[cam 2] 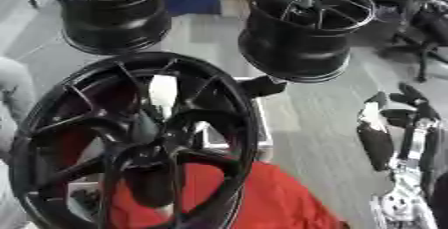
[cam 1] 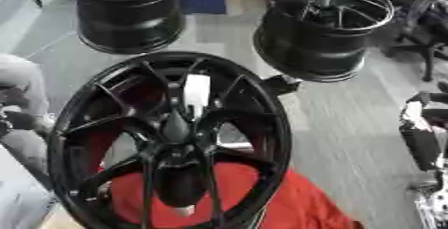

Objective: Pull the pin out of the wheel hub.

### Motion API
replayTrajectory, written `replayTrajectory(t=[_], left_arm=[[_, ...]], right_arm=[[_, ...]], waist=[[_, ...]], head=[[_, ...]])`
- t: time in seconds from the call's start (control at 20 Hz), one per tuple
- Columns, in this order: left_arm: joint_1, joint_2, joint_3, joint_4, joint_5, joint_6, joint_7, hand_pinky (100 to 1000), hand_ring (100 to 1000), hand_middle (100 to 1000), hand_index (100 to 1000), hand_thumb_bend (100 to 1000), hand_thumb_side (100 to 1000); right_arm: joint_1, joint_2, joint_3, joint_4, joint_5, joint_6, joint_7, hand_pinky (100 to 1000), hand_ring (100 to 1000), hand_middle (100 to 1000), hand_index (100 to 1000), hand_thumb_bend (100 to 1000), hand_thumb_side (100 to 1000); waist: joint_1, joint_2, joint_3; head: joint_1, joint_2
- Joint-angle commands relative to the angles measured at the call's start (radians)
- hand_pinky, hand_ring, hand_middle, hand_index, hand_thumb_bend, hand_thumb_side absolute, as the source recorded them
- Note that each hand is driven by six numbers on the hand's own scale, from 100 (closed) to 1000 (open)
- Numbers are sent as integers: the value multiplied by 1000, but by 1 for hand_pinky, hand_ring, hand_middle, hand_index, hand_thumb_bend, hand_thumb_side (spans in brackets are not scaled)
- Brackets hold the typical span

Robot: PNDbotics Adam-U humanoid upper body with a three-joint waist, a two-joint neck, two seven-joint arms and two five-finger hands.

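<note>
Grey floor (cam 1: 350,138) fills the background and carries two spare black rims: one far rim (cam 1: 129,10) at upper left and a second far rim (cam 1: 324,28) at upper right, both well apart from the work. Nearest the camera, the wheel hub (cam 1: 171,140) lies face up over a red cloth (cam 1: 289,203), its spokes converging on a dark centre. Only the right hand (cam 2: 398,123) is clearly visible, at the right edge of the right eye view; its fingers appear relaxed and hold nothing. It lies well apart from the wheel hub, to its right and at about mid-height. The left hand cannot be identified in either view. A pale, narrow piece (cam 1: 196,93) shows between the upper spokes, just above the centre; this is probably the pin, although its seating cannot be confirmed. Principal risk: the wheel hub has only partly visible support, so a sideways pull on the pin may tip or shift it. Secondary risk: the spokes crowd the pin, so an approaching hand may strike a spoke and miss the grasp.
</note>
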Motion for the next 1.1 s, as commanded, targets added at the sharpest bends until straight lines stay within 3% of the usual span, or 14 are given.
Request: replayTrajectory(t=[0.05, 0.2, 0.4, 0.6, 0.8, 1.1], left_arm=[[-8, 6, -2, -25, -2, 0, -3, 579, 556, 639, 784, 100, 801], [-7, 6, -3, -25, -3, 0, -6, 579, 556, 639, 784, 100, 802], [-8, 9, -5, -25, -4, -1, -7, 579, 556, 639, 784, 100, 802], [-8, 11, -7, -24, -5, 0, -10, 579, 556, 639, 784, 100, 804], [-9, 12, -12, -24, -7, 0, -16, 579, 556, 639, 784, 100, 804], [-17, 11, -17, -27, -11, -3, -22, 579, 557, 639, 784, 100, 804]], right_arm=[[-8, -18, -4, -24, -3, 2, 4, 620, 593, 676, 831, 100, 504], [-4, -44, -1, -24, -3, 7, 11, 622, 593, 677, 833, 100, 496], [-4, -143, 5, -24, -2, 20, 41, 630, 595, 684, 842, 100, 470], [-25, -305, 26, -24, -11, 34, 106, 645, 601, 696, 856, 100, 421], [-74, -505, 73, -24, -82, 26, 209, 659, 607, 711, 876, 100, 333], [-243, -764, 163, -24, -231, -25, 425, 681, 623, 744, 910, 100, 227]], waist=[[2, -5, -1], [1, -4, 2], [-3, -4, 7], [-7, -5, 12], [-10, -4, 20], [-13, 8, 36]], head=[[1, -3], [1, -3], [-1, -3], [-3, -3], [-6, -3], [-37, -3]])
